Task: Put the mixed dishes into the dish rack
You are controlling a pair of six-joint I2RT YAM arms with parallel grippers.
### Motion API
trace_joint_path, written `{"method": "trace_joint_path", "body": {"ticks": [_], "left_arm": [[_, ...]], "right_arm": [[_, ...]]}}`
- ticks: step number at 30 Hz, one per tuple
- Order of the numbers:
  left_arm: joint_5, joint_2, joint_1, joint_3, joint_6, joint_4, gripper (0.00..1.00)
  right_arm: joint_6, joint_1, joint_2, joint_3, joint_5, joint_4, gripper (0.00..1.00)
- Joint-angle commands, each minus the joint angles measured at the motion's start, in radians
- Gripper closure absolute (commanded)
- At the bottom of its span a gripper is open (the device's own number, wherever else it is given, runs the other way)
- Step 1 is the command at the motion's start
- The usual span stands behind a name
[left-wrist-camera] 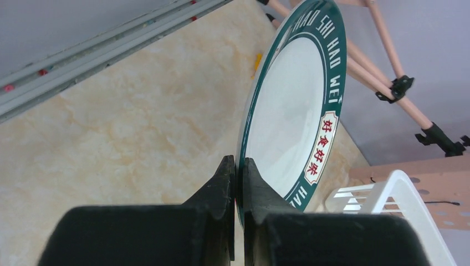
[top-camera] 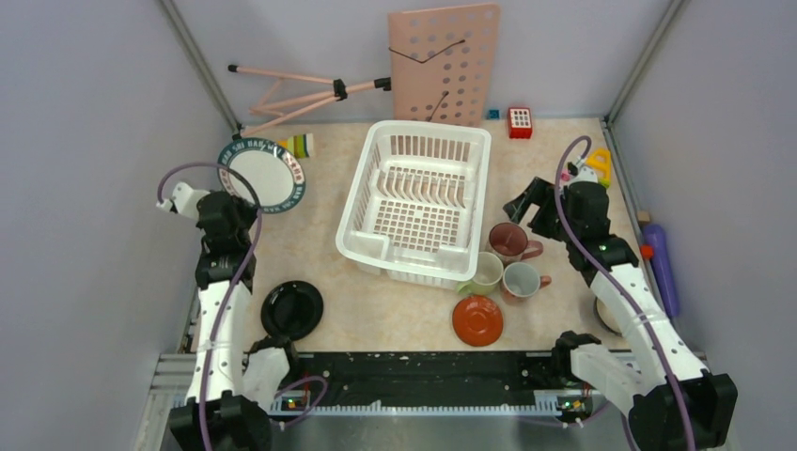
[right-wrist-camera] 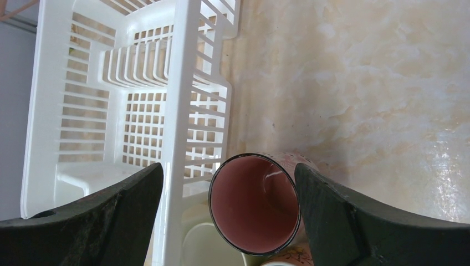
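**Bench** (top-camera: 376,310): beige marble-patterned top carrying all items.

**Dish rack** (top-camera: 430,130): large white slotted plastic basket with upright tines, at centre of the bench. No dishes are seen in it.

**Green-rimmed plate** (left-wrist-camera: 288,116): round and white, with a dark green lettered band, at the far left, well apart from the rack. The left gripper (left-wrist-camera: 236,163) is pinched tight on its near rim. Whether the plate is clear of the bench cannot be told.

**Black plate** (top-camera: 292,309): round and glossy, flat at the near left, not held.

**Orange saucer** (top-camera: 476,319): small and round, flat, near and right of the rack.

**Maroon mug** (right-wrist-camera: 255,202): pink inside, upright, just beside the rack's near right corner. The right gripper (right-wrist-camera: 227,169) hangs over it with jaws spread wide, both above and just beyond the mug's far side and not touching it.

**Pale-green mug** (top-camera: 487,272) and **pink mug** (top-camera: 522,279): side by side, just near of the maroon mug.

**Step in hand:** judged to be the first load, with the green-rimmed plate just grasped.

**Next move:** lift the plate, carry it right to the rack, turn it on edge and lower it between the tines. The thin rim grip may let the plate swing. The right arm needs to line up, descend and close on the mug.
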Motion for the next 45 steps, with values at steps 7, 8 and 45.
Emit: {"method": "trace_joint_path", "body": {"ticks": [7, 8, 45], "left_arm": [[-0.030, 0.005, -0.175, 0.294, 0.149, 0.025, 1.00], [-0.025, 0.014, -0.201, 0.318, 0.158, 0.030, 1.00], [-0.742, 0.838, -0.970, 0.829, 1.351, 0.593, 1.00]], "right_arm": [[0.006, 0.009, -0.017, 0.043, 0.029, 0.025, 0.12], [0.007, 0.010, -0.019, 0.045, 0.034, 0.025, 0.12], [-0.015, 0.009, -0.065, 0.021, 0.121, 0.022, 0.12]]}}
